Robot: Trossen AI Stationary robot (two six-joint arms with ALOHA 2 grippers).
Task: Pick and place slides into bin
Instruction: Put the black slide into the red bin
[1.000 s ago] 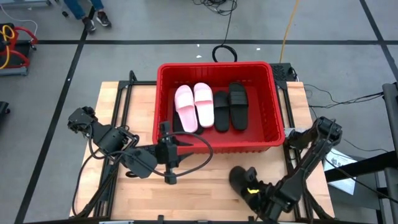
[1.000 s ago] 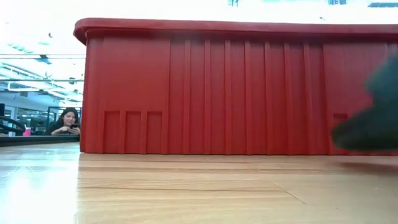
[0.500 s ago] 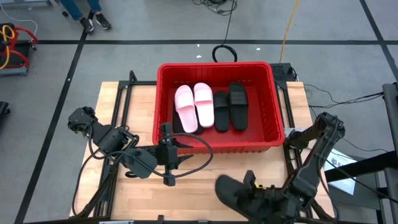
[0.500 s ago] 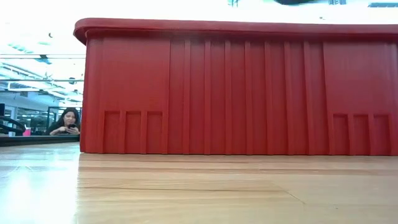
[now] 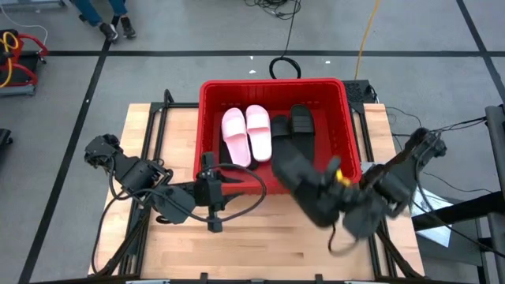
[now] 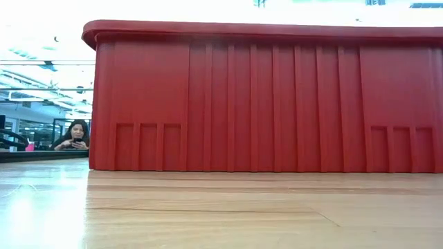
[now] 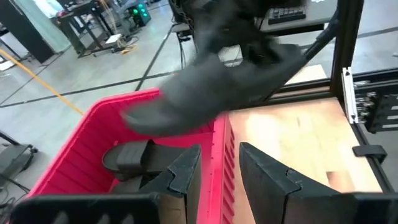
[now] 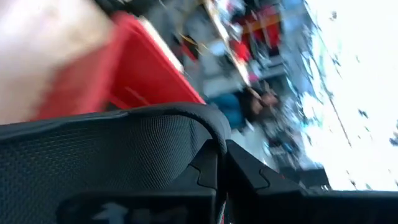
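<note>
The red bin (image 5: 352,150) stands at the table's far middle; its near wall fills the low view (image 6: 263,97). Inside lie two pink slides (image 5: 247,134) and black slides (image 5: 301,120). My right gripper (image 5: 322,191) is shut on another black slide (image 5: 290,169), held in the air over the bin's near right part; it also shows in the left wrist view (image 7: 211,87). My left gripper (image 5: 225,189) is open and empty beside the bin's near wall (image 7: 219,143), toward its left end. My right gripper holds the black slide by its mesh strap (image 8: 124,155), which curves across in front of the fingers (image 8: 255,171). The slide is lifted clear of table and bin, tilted, reaching from the gripper toward the bin's middle. The gripper body hides where the fingers meet the strap.
Bare wooden table (image 5: 260,244) lies in front of the bin. Black frame rails (image 5: 150,126) run along both table sides. A cable loop (image 5: 256,189) hangs by my left gripper. A person (image 6: 73,135) sits in the room beyond.
My right gripper has risen from the table's near right part with the black slide and swung toward the far edge. The slide, first on the table, is now lifted clear and over the bin's near wall.
</note>
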